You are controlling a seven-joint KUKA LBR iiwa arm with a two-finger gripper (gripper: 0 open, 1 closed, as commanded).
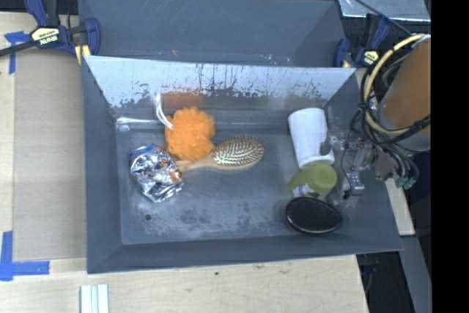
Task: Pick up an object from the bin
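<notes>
While pincer hangs beside round green object — smooth white cup adjoining — grip state unclear.

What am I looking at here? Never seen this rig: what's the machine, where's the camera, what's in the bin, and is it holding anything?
A single camera looks down into a grey metal bin from above and slightly to one side. The machine coming in from the right is a robot arm with a gripper, which is low at the bin's right side. Nearest it are a white cup, a green round thing and a black round lid. Further left lie a wooden hairbrush, an orange mesh bath sponge and a crumpled foil ball. I can't make out anything held.
</notes>
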